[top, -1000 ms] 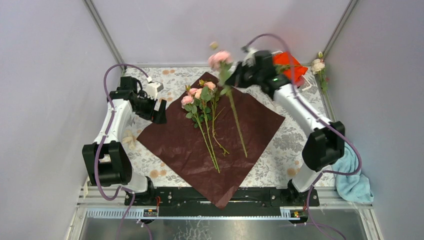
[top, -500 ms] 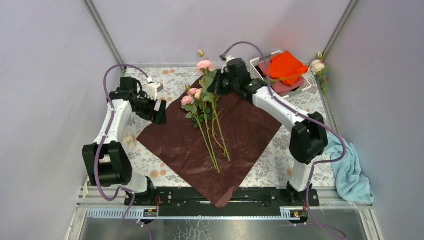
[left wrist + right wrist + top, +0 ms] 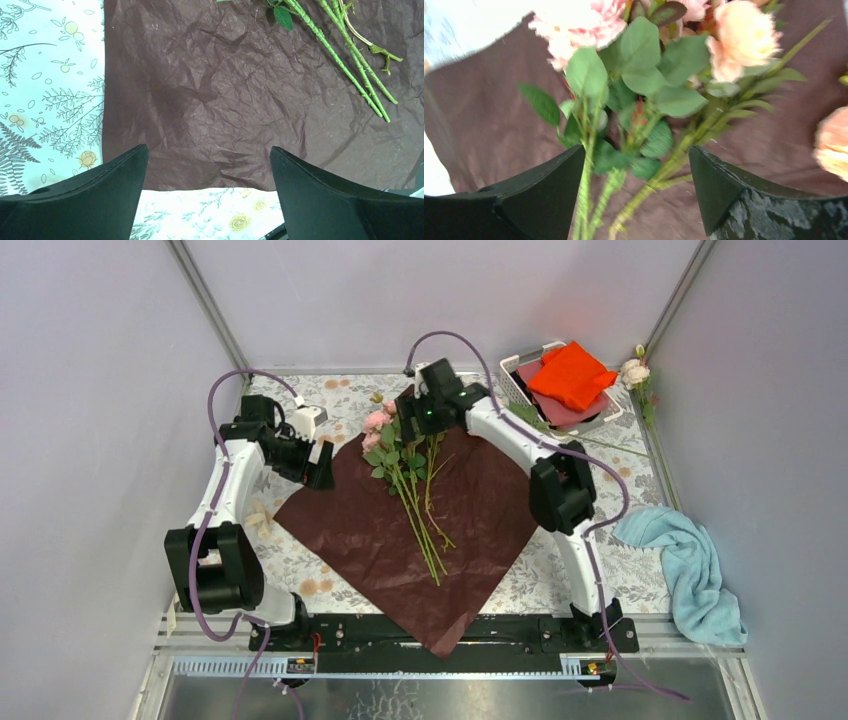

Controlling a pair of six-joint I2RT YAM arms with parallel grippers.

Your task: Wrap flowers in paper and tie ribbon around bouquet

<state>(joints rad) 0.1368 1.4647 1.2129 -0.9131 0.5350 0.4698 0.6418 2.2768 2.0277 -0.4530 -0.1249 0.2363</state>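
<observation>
The paper (image 3: pixel 400 540) lies flat on the table (image 3: pixel 600 510) as a diamond, one corner at 12 o'clock and one at 6, which looks meant to leave side corners free for folding inward. The flowers (image 3: pixel 400 455) rest on it along that axis, blossoms near the 12 o'clock corner and stems (image 3: pixel 345 50) running toward 6, so the heads would poke out of a cone once it is rolled. The right gripper (image 3: pixel 636 155) hangs low over the leafy part of the bunch with its jaws apart; the leaves and stems show between the fingers, which clamp nothing. The left gripper (image 3: pixel 207 150) hovers with jaws wide apart above the paper's 9 o'clock corner, probably placed to take that edge for the first fold. At 1 o'clock a basket (image 3: pixel 515 365) holds an orange cloth (image 3: pixel 572 375), and a blue towel (image 3: pixel 690 570) lies at 4 o'clock, both well apart from the work. I cannot pick out the ribbon. No brand, label or readable writing shows; the table cover carries only a botanical print.
</observation>
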